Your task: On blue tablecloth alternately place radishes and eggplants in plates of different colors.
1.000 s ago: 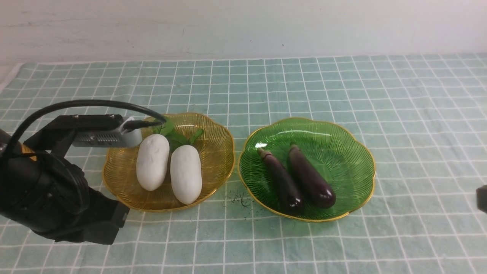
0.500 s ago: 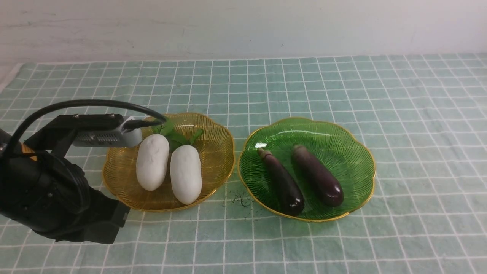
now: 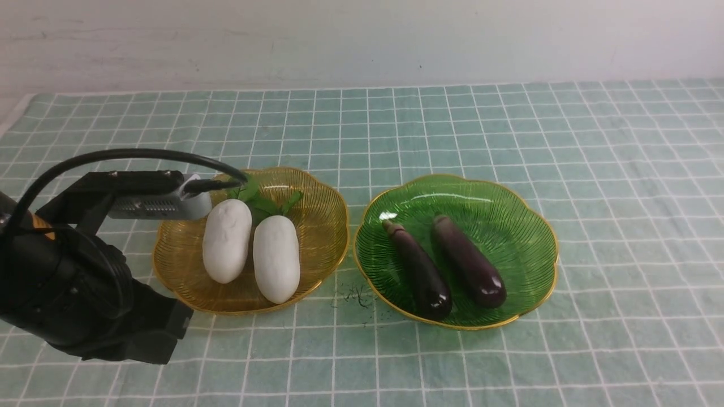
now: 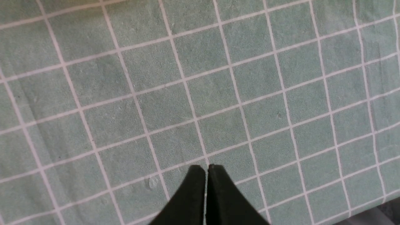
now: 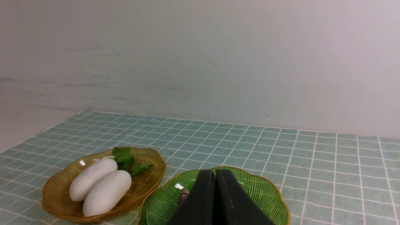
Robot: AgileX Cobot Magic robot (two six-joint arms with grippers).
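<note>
The front view is taken from the robot's own side, raised and tilted down across the blue tablecloth [image 3: 430, 124] toward the wall [image 3: 362, 34], with the amber plate [image 3: 325, 226] and the green plate [image 3: 531, 226] held at mid-distance. The left wrist view is aimed almost straight down, close to the cloth, past the left gripper [image 4: 206, 167]; which patch of cloth is covered can hardly be told. The right wrist view is set low and farther back, faced nearly level toward the wall over the right gripper [image 5: 215, 172]; both plates are shared with the front view.
</note>
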